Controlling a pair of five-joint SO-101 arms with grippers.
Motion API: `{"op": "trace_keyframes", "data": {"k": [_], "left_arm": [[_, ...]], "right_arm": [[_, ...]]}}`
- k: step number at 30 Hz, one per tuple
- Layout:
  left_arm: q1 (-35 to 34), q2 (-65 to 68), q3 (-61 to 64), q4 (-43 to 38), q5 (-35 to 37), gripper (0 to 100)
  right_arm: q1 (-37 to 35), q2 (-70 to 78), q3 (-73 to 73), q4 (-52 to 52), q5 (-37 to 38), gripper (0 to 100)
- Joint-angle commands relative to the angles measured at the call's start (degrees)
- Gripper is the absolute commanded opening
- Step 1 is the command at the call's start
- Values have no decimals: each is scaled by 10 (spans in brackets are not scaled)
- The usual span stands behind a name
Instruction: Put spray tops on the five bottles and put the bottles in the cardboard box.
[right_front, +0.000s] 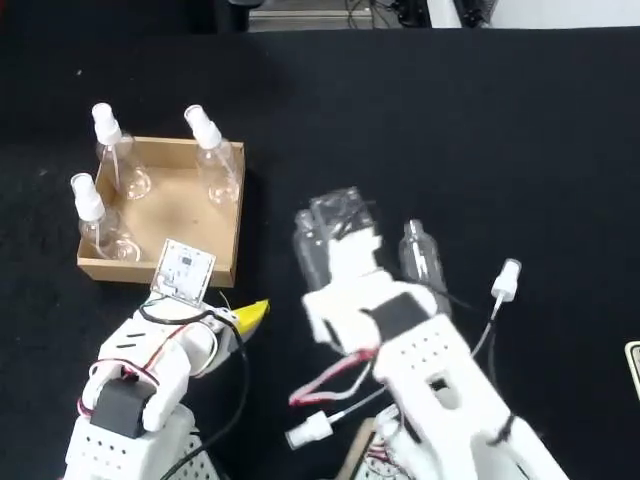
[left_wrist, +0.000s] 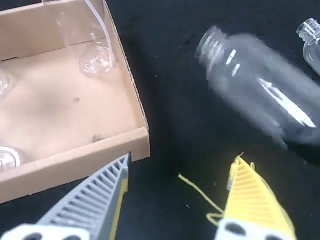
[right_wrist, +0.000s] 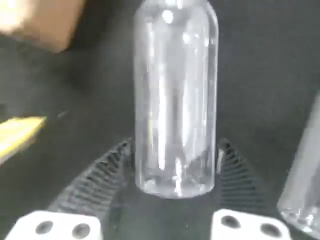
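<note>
An uncapped clear bottle (right_wrist: 175, 100) sits between the black fingers of my right gripper (right_wrist: 175, 150), which is shut on its lower body. From above, this bottle (right_front: 308, 255) and the right gripper (right_front: 335, 225) are at the table's middle, right of the cardboard box (right_front: 232, 255). The same bottle (left_wrist: 255, 95) appears tilted just beyond my left gripper (left_wrist: 182, 161), which is open and empty beside the box's near corner (left_wrist: 140, 140). A second uncapped bottle (right_front: 420, 255) lies to the right. Three bottles with spray tops (right_front: 215, 155) stand in the box. Two loose spray tops (right_front: 505, 280) (right_front: 310, 432) lie on the cloth.
The table is covered in black cloth. Red and black cables (right_front: 320, 385) run along the right arm near the front. The left gripper's yellow finger (right_front: 250, 312) points toward the gap between box and held bottle.
</note>
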Motion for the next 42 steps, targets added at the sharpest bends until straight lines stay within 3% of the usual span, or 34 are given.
{"op": "trace_keyframes", "data": {"k": [1, 6, 9, 15, 18, 24, 31, 36, 42], "left_arm": [[2, -1, -18, -3, -2, 296], [2, -1, -18, -1, -2, 296], [2, -1, -18, 1, -2, 296], [2, -1, -17, 2, -2, 296], [2, -1, -17, 2, -2, 296], [2, 4, -19, 2, 24, 296], [2, 4, -19, 2, 30, 298], [2, 4, -18, 4, 30, 298], [2, 4, -22, 14, 30, 300]], "right_arm": [[-32, -67, -78, 69, 45, 233], [-29, -91, -138, 140, 64, 236], [14, -90, -147, 140, 84, 231], [165, -89, -60, 10, 230, 34], [173, -89, 13, -34, 289, 26], [180, -89, 104, -122, 323, 25], [145, -12, 109, -141, 322, 40], [58, 95, -7, -35, 305, 96], [-4, 90, -133, 67, 226, 98]]}}
